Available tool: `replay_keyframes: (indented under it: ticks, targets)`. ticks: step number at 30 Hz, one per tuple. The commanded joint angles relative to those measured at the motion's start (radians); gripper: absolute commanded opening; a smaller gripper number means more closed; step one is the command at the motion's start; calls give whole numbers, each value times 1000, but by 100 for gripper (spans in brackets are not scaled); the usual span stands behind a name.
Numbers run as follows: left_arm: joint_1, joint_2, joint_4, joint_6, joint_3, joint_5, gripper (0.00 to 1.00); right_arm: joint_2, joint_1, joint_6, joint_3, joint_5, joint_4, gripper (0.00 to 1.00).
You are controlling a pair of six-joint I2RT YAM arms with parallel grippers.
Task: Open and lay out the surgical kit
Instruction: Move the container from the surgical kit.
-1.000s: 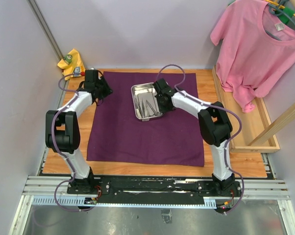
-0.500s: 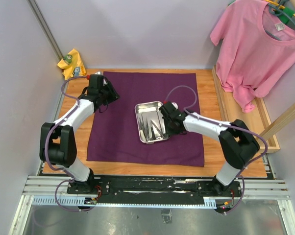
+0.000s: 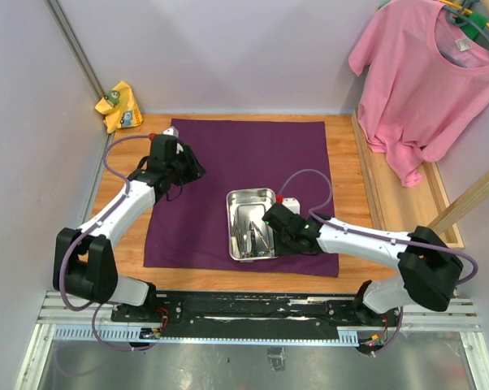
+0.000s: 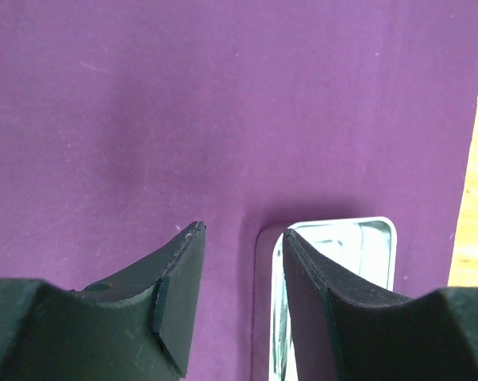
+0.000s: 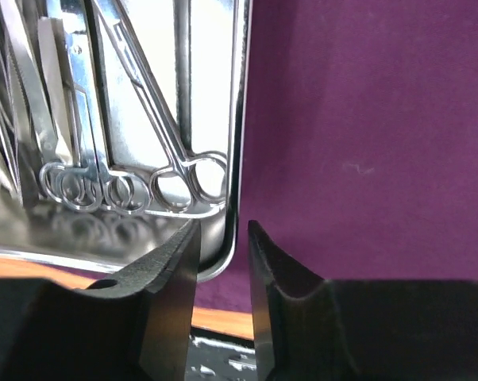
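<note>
Wooden table (image 3: pixel 342 162), one purple cloth (image 3: pixel 253 154), one steel tray (image 3: pixel 252 192), one pink T-shirt (image 3: pixel 423 81)

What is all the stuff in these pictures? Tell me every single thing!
dark purple cloth wrap: one, dark purple, spread flat on the table.
shiny rectangular steel tray: one, silver, on the near part of the cloth.
slim metal ring-handled instruments: at least three, silver, lying in the tray.
pink T-shirt: one, pink, hanging at the far right.
yellow rag: one, yellow, far-left corner.
wooden table: one, light brown, under the cloth.
open wooden box: one, light brown, right of the table.
left end effector: one, black, open over the cloth.
right end effector: one, black, open astride the tray's corner rim.
</note>
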Motion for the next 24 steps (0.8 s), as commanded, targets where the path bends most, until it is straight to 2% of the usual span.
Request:
replay_keyframes:
  ticks: [1, 5, 9, 16, 24]
  targets:
    - [-21, -75, -29, 17, -47, -25, 49, -87, 19, -31, 79, 89, -129, 35]
    - [-48, -106, -42, 22, -86, -46, 48, -108, -16, -175, 176, 149, -179, 41]
    - [-87, -95, -46, 12, -119, -59, 42, -86, -126, -282, 218, 91, -164, 41]
    - [-219, -62, -69, 2, -169, -124, 31, -129, -310, -350, 125, -62, -87, 40]
    - [-278, -92, -68, -17, -261, -131, 22, -151, -355, -373, 72, -99, -63, 41]
